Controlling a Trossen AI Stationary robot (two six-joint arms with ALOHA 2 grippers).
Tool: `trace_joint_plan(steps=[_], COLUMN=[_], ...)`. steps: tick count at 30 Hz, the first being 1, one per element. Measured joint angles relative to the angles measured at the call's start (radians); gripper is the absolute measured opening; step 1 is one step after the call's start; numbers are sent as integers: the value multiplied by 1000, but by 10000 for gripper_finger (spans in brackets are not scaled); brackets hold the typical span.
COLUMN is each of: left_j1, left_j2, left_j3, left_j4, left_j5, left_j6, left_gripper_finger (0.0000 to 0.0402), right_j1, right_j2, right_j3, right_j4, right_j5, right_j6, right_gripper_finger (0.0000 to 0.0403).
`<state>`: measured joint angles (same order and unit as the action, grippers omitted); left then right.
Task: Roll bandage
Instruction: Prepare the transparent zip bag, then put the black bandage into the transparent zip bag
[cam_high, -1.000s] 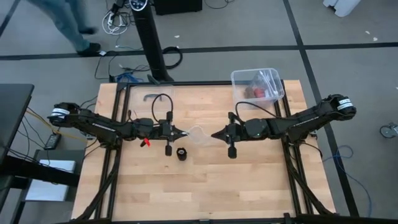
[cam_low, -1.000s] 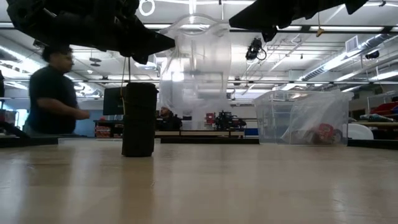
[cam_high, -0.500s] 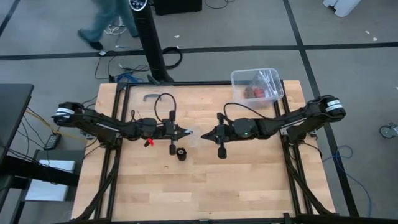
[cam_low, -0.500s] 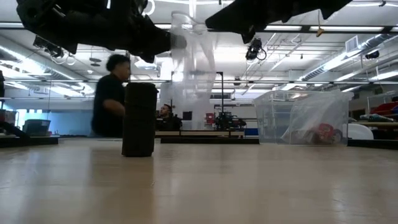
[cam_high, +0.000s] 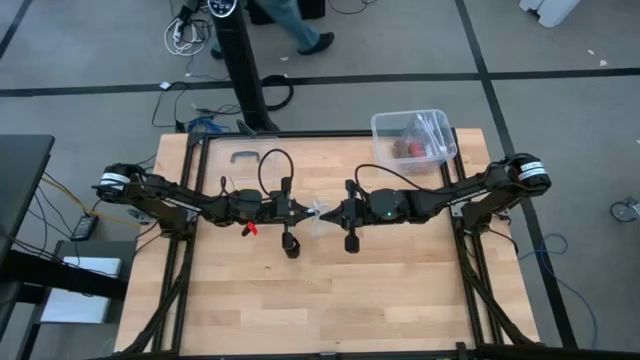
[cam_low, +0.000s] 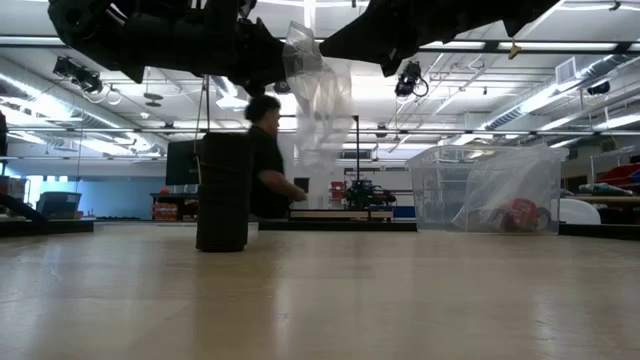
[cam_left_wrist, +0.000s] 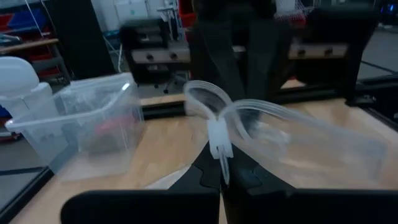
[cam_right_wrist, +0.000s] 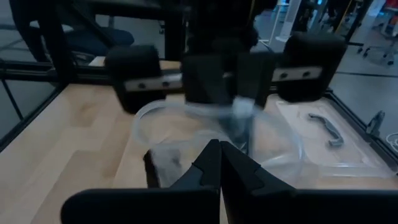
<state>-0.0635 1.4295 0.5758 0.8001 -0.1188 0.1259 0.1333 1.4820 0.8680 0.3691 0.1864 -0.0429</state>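
Note:
The bandage (cam_high: 291, 246) is a black roll standing on its end on the table, clear of both grippers; in the low view the bandage (cam_low: 223, 192) stands left of centre. Above the table's middle hangs a clear plastic wrapper (cam_high: 317, 212), crumpled between the two grippers. My left gripper (cam_high: 308, 211) is shut on the wrapper from the left, and my right gripper (cam_high: 328, 212) is shut on it from the right. Both point about level, tip to tip. In the low view the wrapper (cam_low: 318, 95) hangs below them. My left gripper pinches the wrapper's white strip at its open mouth (cam_left_wrist: 219, 142) between its two fingertips, coming level from the table's left. The wrapper is lifted clear of the table and its mouth bulges out in loops beyond the fingers. My right gripper holds the wrapper's opposite edge (cam_right_wrist: 231, 127) between its shut fingers, coming about level from the table's right. Its own fingertips hide the exact place of contact. The wrapper hangs slack below, clear of the table.
A clear plastic box (cam_high: 413, 137) with red things inside stands at the table's far right corner. A small grey bracket (cam_high: 243, 155) lies near the far left edge. A person (cam_low: 268, 170) walks beyond the table's far edge.
Both grippers have come toward each other over the table's middle, the right one toward the left edge and the left one toward the right edge. The wrapper, spread wide between them before, has bunched up into a narrow hanging bundle. The bandage roll has stayed put.

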Motion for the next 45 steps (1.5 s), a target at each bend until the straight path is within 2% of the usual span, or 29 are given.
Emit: trace_joint_plan(steps=[7,10,14,18,21,26,30,36,41,45], left_j1=[-4,-4,-4,-4,9,36,58,114,142,155], left_j2=[44,47,40,23,10,-30,-43,-54,-69,-96], left_j3=[31,23,9,8,9,8,9,8,9,6], left_j4=[19,12,-29,-90,-95,-212,-230,-244,-231,-222], left_j5=[4,9,5,-48,-56,-63,-62,-50,51,93], left_j6=[4,23,32,98,122,132,132,130,125,124], left_gripper_finger=[3,3,3,3,3,3,3,3,3,3], right_j1=[-14,-7,23,57,87,144,172,201,197,169], right_j2=[0,-33,-132,-233,-288,-308,-235,-48,138,280], right_j3=[0,0,1,1,1,1,1,1,0,0], right_j4=[-10,-80,-241,-368,-397,-389,-308,-132,92,264], right_j5=[-29,-47,-12,54,60,55,26,1,11,24], right_j6=[4,10,57,75,76,76,110,102,139,181], right_gripper_finger=[1,7,28,53,71,93,98,115,166,220])
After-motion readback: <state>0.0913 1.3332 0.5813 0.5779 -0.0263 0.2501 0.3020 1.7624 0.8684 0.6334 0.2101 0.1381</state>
